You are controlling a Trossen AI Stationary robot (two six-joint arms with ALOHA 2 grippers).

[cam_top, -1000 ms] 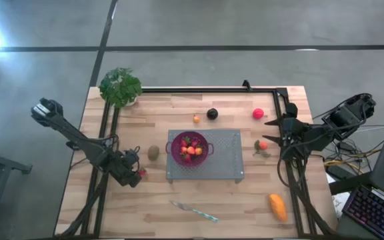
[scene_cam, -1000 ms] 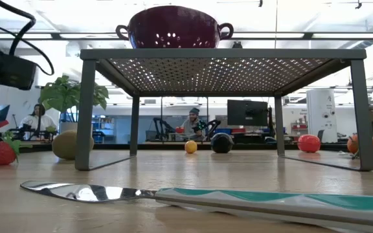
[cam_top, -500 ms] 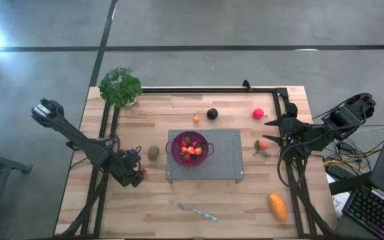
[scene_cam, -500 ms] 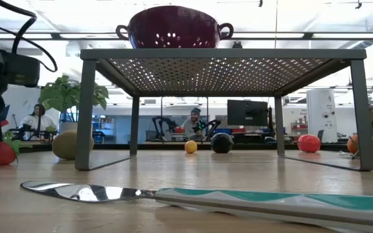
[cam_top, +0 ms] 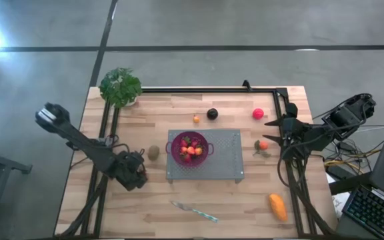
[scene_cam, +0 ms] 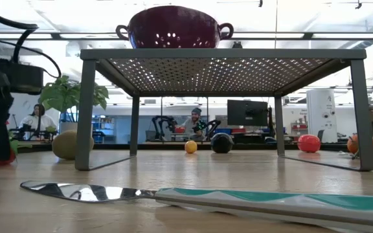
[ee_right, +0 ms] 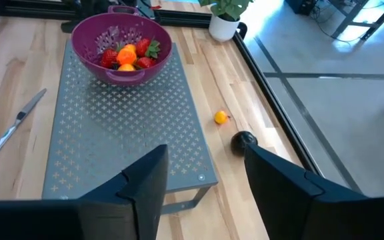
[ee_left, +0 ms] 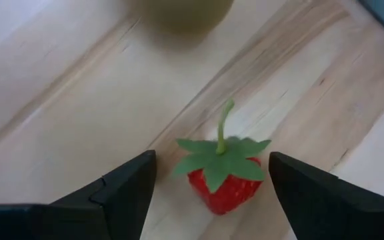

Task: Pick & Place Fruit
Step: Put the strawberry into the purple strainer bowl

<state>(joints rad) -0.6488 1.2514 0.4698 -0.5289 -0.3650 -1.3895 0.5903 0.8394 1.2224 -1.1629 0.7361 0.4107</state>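
Here, left tool (ee_left: 209,183) wide open, strawberry (ee_left: 224,175) lying between its fingers, ungripped

Grey concrete floor (cam_top: 199,27) around the wooden table (cam_top: 205,200) (bright glare at one corner), monitor-filled office (scene_cam: 248,113) behind

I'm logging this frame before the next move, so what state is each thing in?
Left gripper: open, fingers either side of the strawberry.
Strawberry: on the table, not gripped.
Right gripper: open, empty, waiting at the table's right.
Colander: upright on the rack, holding fruit.
Rack: standing mid-table.
Kiwi: loose on the table.
Plum: loose on the table.
Knife: lying flat.
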